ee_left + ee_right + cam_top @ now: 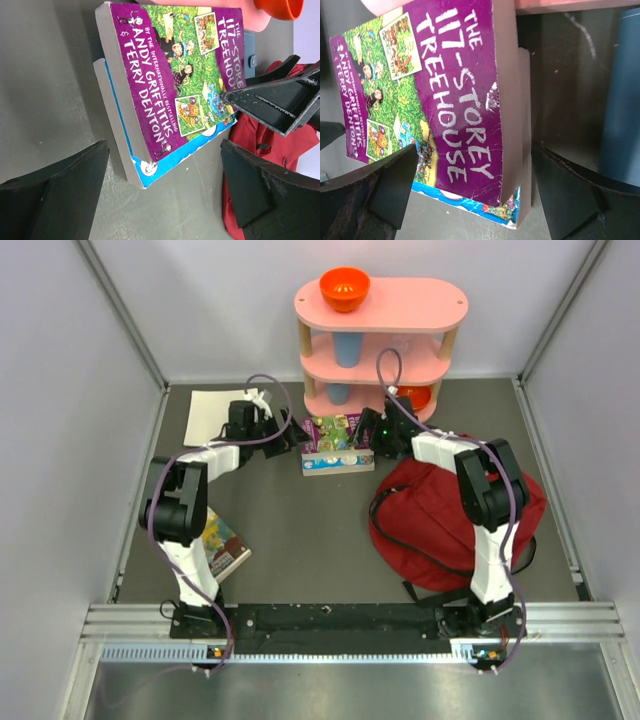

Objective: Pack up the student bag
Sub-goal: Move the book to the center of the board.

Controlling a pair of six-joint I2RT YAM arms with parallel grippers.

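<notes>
The student bag [440,525] lies slumped on the right half of the table [300,530], just in front of the right arm's base. It is a rounded heap of dark-red cloth with a black zipper line curving across it and black straps trailing off its near edge. The right arm rises from its base, crosses above the bag and reaches forward and leftward. The right fingers [375,440] hang beyond the bag's far-left rim, beside a small stack of books. Seen from the wrist, those fingers [395,185] are spread wide on either side of the stack's end and grip nothing. The top book, a purple paperback [335,428] titled "The 117-Storey Treehouse" [445,100], sits skewed on a blue-covered book [338,462]. The left arm folds up high at the elbow and stretches rightward to the stack's other side. The left fingers [288,436] also stand wide apart and hold nothing, and their wrist view shows them [65,175] facing the purple paperback [175,75] with the red bag [280,135] behind. Just beyond the stack stands a pink shelf [380,340] with an orange bowl [345,288] on top. White paper [215,415] lies far left, and another book [225,545] lies near the left arm's base.
</notes>
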